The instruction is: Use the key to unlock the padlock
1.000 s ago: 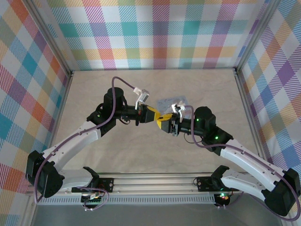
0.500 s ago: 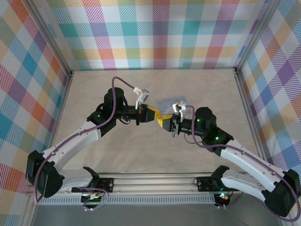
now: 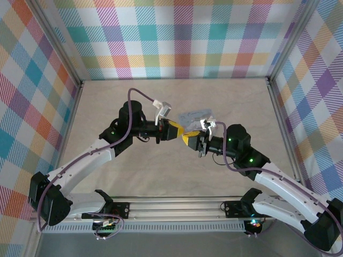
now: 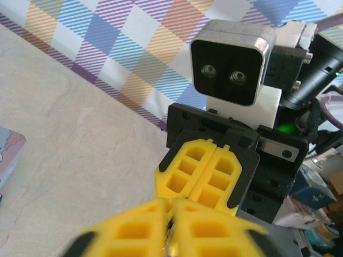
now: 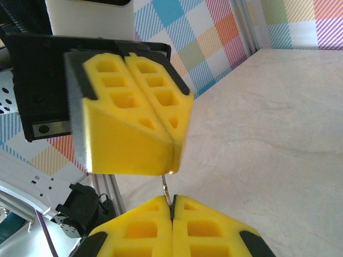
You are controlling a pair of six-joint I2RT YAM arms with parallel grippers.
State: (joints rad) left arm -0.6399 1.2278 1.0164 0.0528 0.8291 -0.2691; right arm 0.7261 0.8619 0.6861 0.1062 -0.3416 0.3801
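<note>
- Yellow-padded pincers meet tip to tip in mid-air above the surface (image 3: 128, 101), the left pincer (image 5: 172, 158) facing the right pincer (image 5: 171, 206).
- Right pincer is clenched on the key (image 5: 166, 188), a thin metal sliver that sticks out of its closed tips toward the left pincer.
- Left pincer's pads (image 5: 139, 128) lie together with only a seam between them; whether they nip the key's far end I cannot tell.
- Pale blue tin (image 3: 194, 114) lies on the surface just beyond the meeting point.
- Step in hand, as I judge it: passing or re-seating the key between the pincers, ahead of any work on the padlock.
- Next move likely calls for the left pincer to part and draw straight back without dragging the sliver askew, since the right grip has so little metal. Then the key must be carried to the padlock's keyhole and lined up.
</note>
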